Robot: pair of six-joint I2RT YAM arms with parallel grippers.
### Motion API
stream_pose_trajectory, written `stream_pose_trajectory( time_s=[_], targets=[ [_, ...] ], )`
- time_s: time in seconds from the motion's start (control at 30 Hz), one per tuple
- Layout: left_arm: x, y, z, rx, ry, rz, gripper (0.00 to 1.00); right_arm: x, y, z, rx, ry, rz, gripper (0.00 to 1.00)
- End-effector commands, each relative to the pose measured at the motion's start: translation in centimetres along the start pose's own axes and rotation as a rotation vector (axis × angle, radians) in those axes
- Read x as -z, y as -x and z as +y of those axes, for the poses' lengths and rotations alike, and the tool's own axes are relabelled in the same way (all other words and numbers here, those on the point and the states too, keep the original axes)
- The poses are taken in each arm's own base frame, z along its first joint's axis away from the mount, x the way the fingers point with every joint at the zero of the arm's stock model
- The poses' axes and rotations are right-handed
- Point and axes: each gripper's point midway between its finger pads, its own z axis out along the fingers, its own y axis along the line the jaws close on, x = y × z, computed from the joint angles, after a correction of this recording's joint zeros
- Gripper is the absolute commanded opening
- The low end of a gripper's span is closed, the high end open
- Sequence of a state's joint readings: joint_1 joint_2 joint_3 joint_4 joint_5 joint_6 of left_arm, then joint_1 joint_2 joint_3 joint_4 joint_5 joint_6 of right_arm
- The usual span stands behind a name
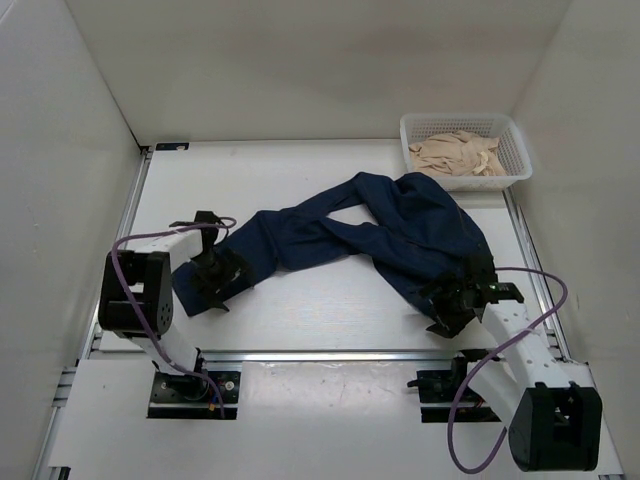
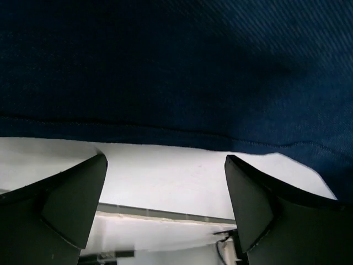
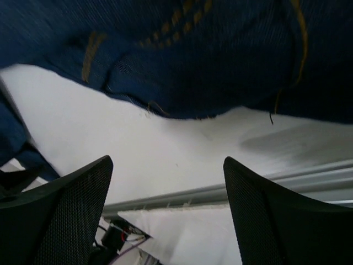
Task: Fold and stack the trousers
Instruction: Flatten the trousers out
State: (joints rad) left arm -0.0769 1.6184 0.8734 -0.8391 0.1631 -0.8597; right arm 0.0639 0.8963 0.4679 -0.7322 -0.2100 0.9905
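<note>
The dark navy trousers [image 1: 380, 235] lie unfolded and crumpled across the table, from a leg end at the left to the waist part at the right. My left gripper [image 1: 212, 280] sits over the left leg end. In the left wrist view it [image 2: 165, 185] is open and empty, with the denim's hemmed edge [image 2: 176, 83] just beyond the fingertips. My right gripper [image 1: 452, 303] is at the trousers' near right edge. In the right wrist view it [image 3: 168, 193] is open and empty, with denim bearing orange stitching [image 3: 182, 61] beyond it.
A white mesh basket [image 1: 512, 170] holding beige cloth [image 1: 458, 155] stands at the back right corner. White walls enclose the table on three sides. A metal rail [image 1: 330, 354] runs along the table's near edge.
</note>
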Motion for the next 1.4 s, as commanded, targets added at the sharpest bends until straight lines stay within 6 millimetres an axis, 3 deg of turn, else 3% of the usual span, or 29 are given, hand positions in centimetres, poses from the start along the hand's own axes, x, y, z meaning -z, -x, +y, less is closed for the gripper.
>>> stream_pose_trajectory(
  time_s=[0.0, 0.17, 0.2, 0.27, 0.3, 0.33, 0.37, 0.4, 0.43, 0.53, 0.63, 0.73, 0.83, 0.87, 0.97, 1.0, 1.07, 1.1, 1.23, 1.27, 1.3, 1.33, 1.37],
  targets=[
    [-1.2, 1.8, -1.0, 0.018, 0.026, -0.05, 0.99, -0.2, 4.0, 1.1, -0.042, 0.027, -0.177, 0.85],
    [-1.4, 2.9, -2.0, 0.028, 0.031, -0.065, 0.77, -1.8, 6.4, 0.8, -0.043, -0.019, -0.233, 0.83],
    [-1.0, 3.6, -2.6, 0.025, 0.02, -0.088, 0.63, -1.9, 6.9, 1.1, -0.036, -0.031, -0.237, 0.8],
    [-0.7, 4.2, -3.1, 0.013, 0.017, -0.107, 0.45, -3.1, 7.2, 0.6, -0.046, -0.08, -0.216, 0.73],
    [-0.5, 4.6, -3.2, 0.003, 0.016, -0.122, 0.36, -3.2, 7.4, 0.7, -0.036, -0.088, -0.211, 0.62],
    [-0.4, 5.4, -3.4, 0.013, 0.018, -0.136, 0.19, -3.5, 7.8, 0.8, -0.037, -0.099, -0.214, 0.56],
    [-0.3, 5.6, -3.7, 0.012, 0.011, -0.141, 0.1, -3.5, 8.1, 1.2, -0.025, -0.093, -0.219, 0.49],
    [-0.5, 5.7, -3.8, 0.013, 0.015, -0.138, 0.1, -3.5, 8.5, 1.3, -0.023, -0.09, -0.236, 0.33],
    [-0.3, 6.4, -4.1, 0.021, 0.007, -0.146, 0.1, -3.6, 8.7, 1.5, -0.01, -0.093, -0.235, 0.28],
    [-0.2, 6.6, -4.1, 0.011, 0.019, -0.15, 0.1, -3.0, 9.6, 2.3, 0.023, -0.097, -0.262, 0.0],
    [1.9, 8.1, -3.8, 0.022, 0.02, -0.221, 0.1, -1.6, 10.7, 3.5, 0.052, -0.086, -0.304, 0.0],
    [4.9, 10.2, -3.3, 0.054, 0.012, -0.302, 0.1, 0.0, 11.7, 4.4, 0.085, -0.072, -0.362, 0.0],
    [8.7, 13.1, -3.5, 0.064, -0.034, -0.386, 0.1, 1.8, 13.0, 6.7, 0.121, -0.024, -0.417, 0.0],
    [11.5, 14.8, -4.2, 0.077, -0.081, -0.445, 0.1, 3.2, 14.4, 8.9, 0.127, 0.017, -0.461, 0.0],
    [15.5, 17.4, -5.0, 0.107, -0.145, -0.498, 0.1, 5.3, 17.3, 12.5, 0.136, 0.042, -0.501, 0.0],
    [18.3, 19.0, -6.2, 0.115, -0.187, -0.55, 0.1, 8.0, 19.6, 16.0, 0.151, 0.092, -0.552, 0.0],
    [20.8, 20.3, -6.4, 0.124, -0.211, -0.581, 0.1, 10.8, 20.9, 18.5, 0.194, 0.098, -0.586, 0.0],
    [23.4, 21.1, -6.4, 0.142, -0.24, -0.613, 0.1, 14.1, 22.1, 21.7, 0.217, 0.159, -0.643, 0.0],
    [29.4, 22.1, -4.3, 0.173, -0.287, -0.716, 0.1, 20.4, 22.9, 23.9, 0.266, 0.197, -0.77, 0.0],
    [30.3, 22.1, -3.7, 0.187, -0.302, -0.732, 0.1, 22.3, 22.3, 23.4, 0.271, 0.203, -0.813, 0.0],
    [31.1, 21.9, -2.8, 0.195, -0.312, -0.745, 0.1, 23.3, 22.0, 23.0, 0.267, 0.209, -0.836, 0.0],
    [32.1, 21.2, -1.0, 0.228, -0.328, -0.761, 0.1, 22.8, 21.6, 21.7, 0.268, 0.181, -0.837, 0.0],
    [32.4, 20.9, -0.2, 0.229, -0.332, -0.774, 0.1, 24.4, 20.5, 20.7, 0.264, 0.201, -0.872, 0.0]
  ],
)
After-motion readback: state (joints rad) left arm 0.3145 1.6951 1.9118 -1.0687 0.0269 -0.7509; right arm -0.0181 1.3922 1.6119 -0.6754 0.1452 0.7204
